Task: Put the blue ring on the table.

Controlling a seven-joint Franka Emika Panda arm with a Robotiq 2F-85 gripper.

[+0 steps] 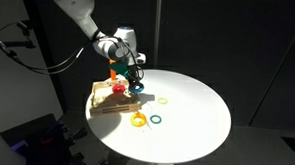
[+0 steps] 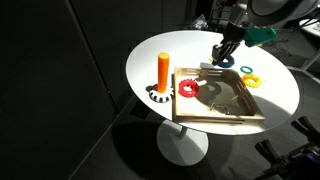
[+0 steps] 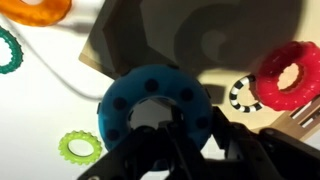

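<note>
The fingers (image 3: 190, 150) are closed down on the blue ring (image 3: 125, 100), pinching its near rim. In the wrist view their dark tips cover the lower part of the ring, and little gap shows between them. In an exterior view the ring (image 1: 137, 87) hangs just under the fingers (image 1: 135, 78).

The ring is chunky, light blue to cyan, with small dark dots around its face. It is lit on the upper side and shadowed near the fingers. It sits over the edge of the wooden tray (image 3: 130, 40), where the tray meets the white worktop (image 3: 40, 110), and a ring-shaped shadow falls on the tray beyond it, so it appears raised. In an exterior view it (image 2: 225, 61) lies at the tray's (image 2: 215, 105) far edge, above the worktop (image 2: 150, 60).

A red ring (image 3: 290, 75) lies on the tray, with a black-and-white ring (image 3: 243, 93) just beside it. On the worktop are a yellow ring (image 1: 139, 119) and a thin green ring (image 1: 156, 119) side by side, and a small yellow-green toothed ring (image 3: 78, 147) near the blue one. An orange peg (image 2: 163, 68) stands upright beside the tray.
</note>
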